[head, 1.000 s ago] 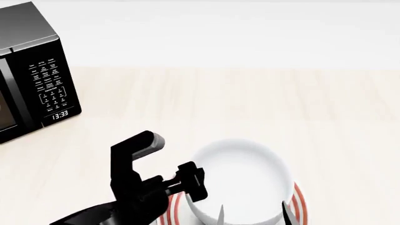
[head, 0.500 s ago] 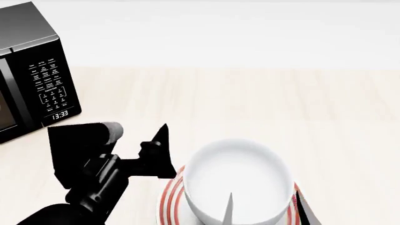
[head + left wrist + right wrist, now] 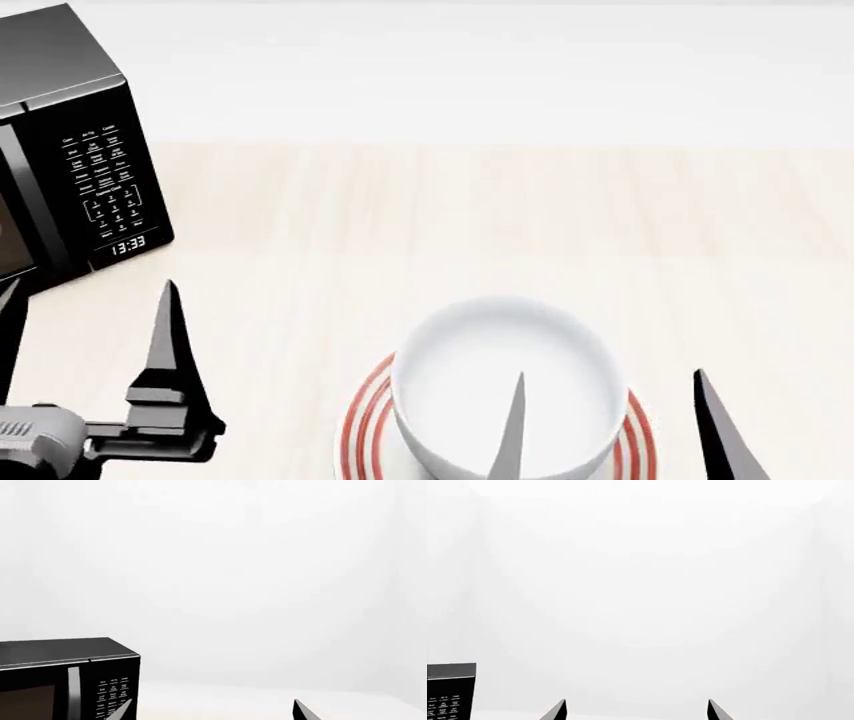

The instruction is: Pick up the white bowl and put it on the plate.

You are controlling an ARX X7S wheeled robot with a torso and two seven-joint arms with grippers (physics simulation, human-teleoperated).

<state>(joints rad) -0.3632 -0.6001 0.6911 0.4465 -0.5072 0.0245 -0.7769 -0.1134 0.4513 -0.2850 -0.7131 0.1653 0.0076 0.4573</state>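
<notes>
Already the glossy white round bowl [image 3: 510, 388] sat on the red-ringed white plate [image 3: 367, 430]; both grippers' fingers stood apart, holding nothing. A careless right finger [image 3: 509, 430] might nudge it off.

Open tabletop [image 3: 534, 210] — only microwave [image 3: 74, 150] blocks left

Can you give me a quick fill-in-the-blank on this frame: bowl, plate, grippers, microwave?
1. The white bowl sits on the ____ with red rings.
2. Both the left gripper and the right gripper have their jaws ____.
3. The microwave clock display reads ____.
4. Neither gripper holds the ____.

Missing words: plate; open; 13:33; bowl
</notes>
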